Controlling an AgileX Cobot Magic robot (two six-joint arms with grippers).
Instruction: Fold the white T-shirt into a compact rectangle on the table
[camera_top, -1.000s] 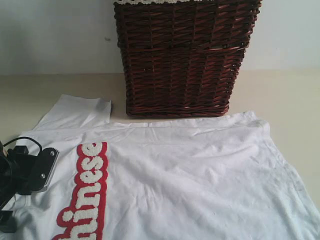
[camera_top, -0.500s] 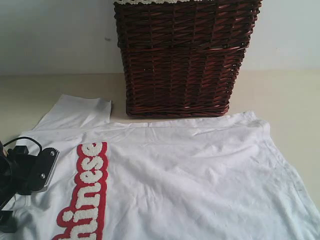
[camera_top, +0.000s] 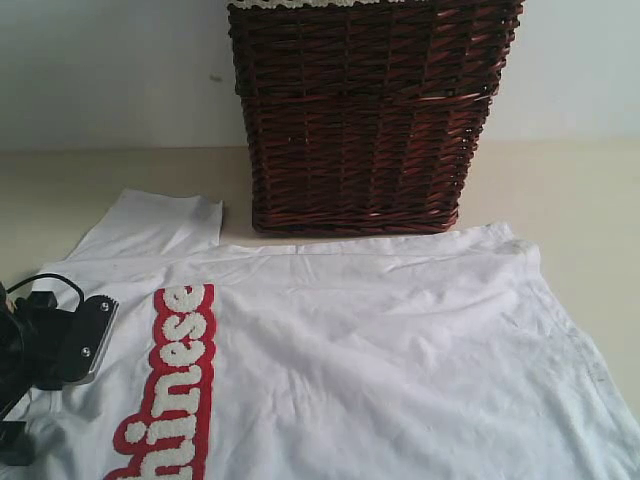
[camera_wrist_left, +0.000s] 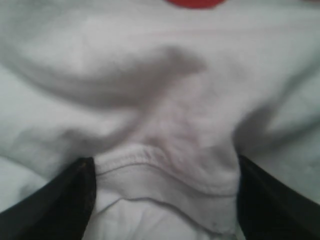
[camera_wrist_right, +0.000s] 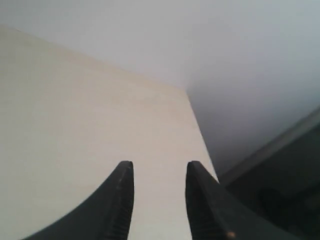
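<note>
The white T-shirt (camera_top: 380, 350) lies spread on the cream table (camera_top: 580, 200), its red-outlined lettering (camera_top: 175, 380) running down the left side. My left arm (camera_top: 45, 345) rests over the shirt's left edge. In the left wrist view my left gripper (camera_wrist_left: 165, 170) is open wide, its dark fingers (camera_wrist_left: 75, 200) pressed into the cloth, and a stitched hem (camera_wrist_left: 150, 160) is bunched between them. My right gripper (camera_wrist_right: 160, 167) is open over bare table (camera_wrist_right: 75, 115), holding nothing; the exterior view does not show it.
A dark brown wicker basket (camera_top: 360, 110) stands at the back, touching the shirt's far edge. One sleeve (camera_top: 160, 225) lies flat to its left. The table's edge (camera_wrist_right: 200, 135) runs just beyond my right gripper, with a dark drop past it.
</note>
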